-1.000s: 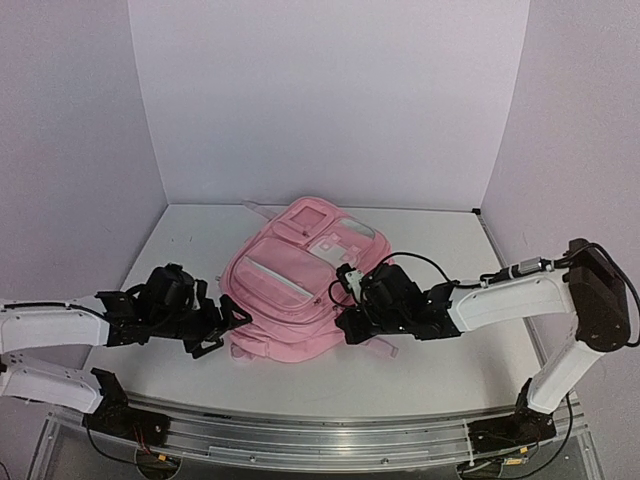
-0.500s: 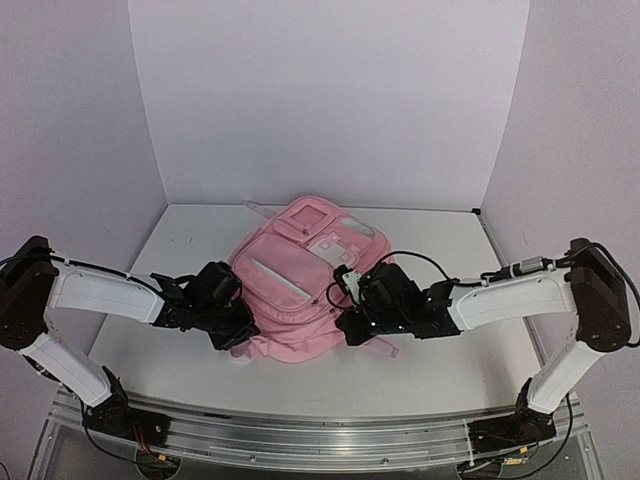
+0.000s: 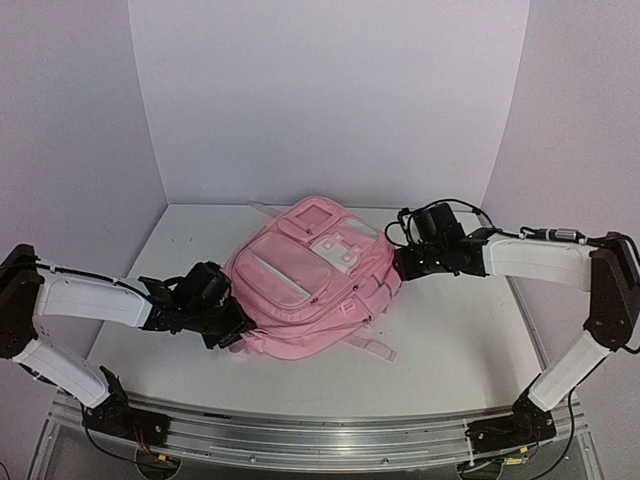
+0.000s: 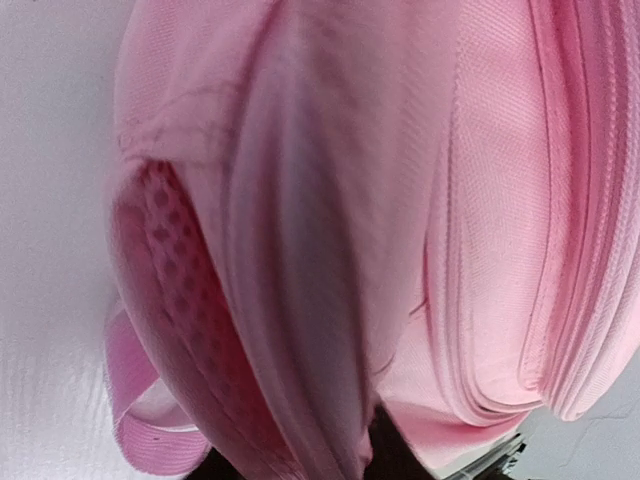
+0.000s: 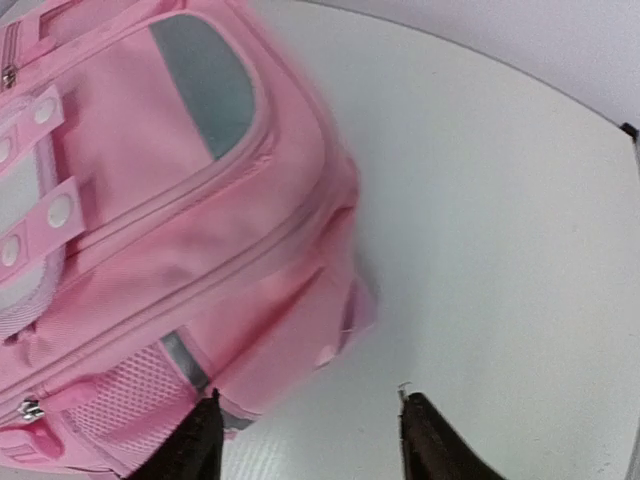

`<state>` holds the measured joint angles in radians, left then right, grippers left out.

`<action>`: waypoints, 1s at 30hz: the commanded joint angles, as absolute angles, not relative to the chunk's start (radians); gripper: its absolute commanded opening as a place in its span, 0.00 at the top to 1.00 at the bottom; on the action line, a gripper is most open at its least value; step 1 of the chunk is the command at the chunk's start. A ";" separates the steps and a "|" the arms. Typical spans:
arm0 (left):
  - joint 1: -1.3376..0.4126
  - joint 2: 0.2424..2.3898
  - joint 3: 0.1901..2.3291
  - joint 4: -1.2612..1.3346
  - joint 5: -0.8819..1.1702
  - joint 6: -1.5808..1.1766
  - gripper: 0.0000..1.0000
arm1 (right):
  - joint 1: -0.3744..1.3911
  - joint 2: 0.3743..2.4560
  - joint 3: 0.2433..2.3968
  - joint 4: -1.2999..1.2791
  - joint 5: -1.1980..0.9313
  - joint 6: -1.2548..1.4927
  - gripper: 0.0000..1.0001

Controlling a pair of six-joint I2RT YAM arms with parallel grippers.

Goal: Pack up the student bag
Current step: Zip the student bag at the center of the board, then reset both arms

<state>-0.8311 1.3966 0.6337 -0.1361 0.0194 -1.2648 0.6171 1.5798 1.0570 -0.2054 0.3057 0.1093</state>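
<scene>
The pink bag (image 3: 300,290) lies flat in the middle of the white bench (image 3: 450,340). Its front faces up, so you can see the pockets and white patches. A pink strap (image 3: 372,346) sticks out from its near edge onto the bench.

The left hand (image 3: 232,330) is low down at the near left corner of the bag, pressed right up against it. In the left wrist view the pink cloth fills almost the whole picture. A fold of the cloth runs down between the dark fingers (image 4: 395,460) at the bottom. I cannot tell if the hand is squeezing the fold or is loose around it.

The right hand (image 3: 402,264) is at the far right side of the bag, just beside it. In the right wrist view its two fingers (image 5: 425,440) are apart. Only the bag's corner and bare bench show between them, and it holds nothing.
</scene>
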 commanded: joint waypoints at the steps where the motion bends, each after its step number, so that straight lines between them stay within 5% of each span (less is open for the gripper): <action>1: -0.877 1.236 0.763 -0.336 -0.092 -1.135 0.13 | 0.618 1.375 0.968 -0.255 0.462 0.168 0.18; 3: -0.883 1.169 0.849 -0.485 -0.182 -1.123 0.02 | 0.614 1.302 0.931 -0.285 0.519 0.195 0.11; 9: -0.817 1.140 1.036 -0.817 -0.465 -1.138 0.00 | 0.567 1.182 0.849 -0.411 0.673 0.283 0.08; 13: -0.530 1.207 0.992 -0.666 -0.331 -0.954 0.00 | 0.465 1.101 0.786 -0.440 0.703 0.356 0.06; 17: -0.265 1.228 0.914 -0.505 -0.292 -0.840 0.00 | 0.083 1.039 0.693 -0.438 0.495 0.428 0.05; 23: -0.225 1.059 0.656 -0.128 -0.525 -0.621 0.00 | 0.013 0.989 0.499 -0.071 0.502 0.180 0.03; 30: -0.224 0.999 0.332 0.379 -0.555 -0.447 0.00 | 0.008 1.256 0.378 0.334 0.343 0.106 0.02</action>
<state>-0.2234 0.9834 0.4261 0.0313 -0.4931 -0.5975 0.0109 1.1154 0.4202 0.0127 0.4580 0.1832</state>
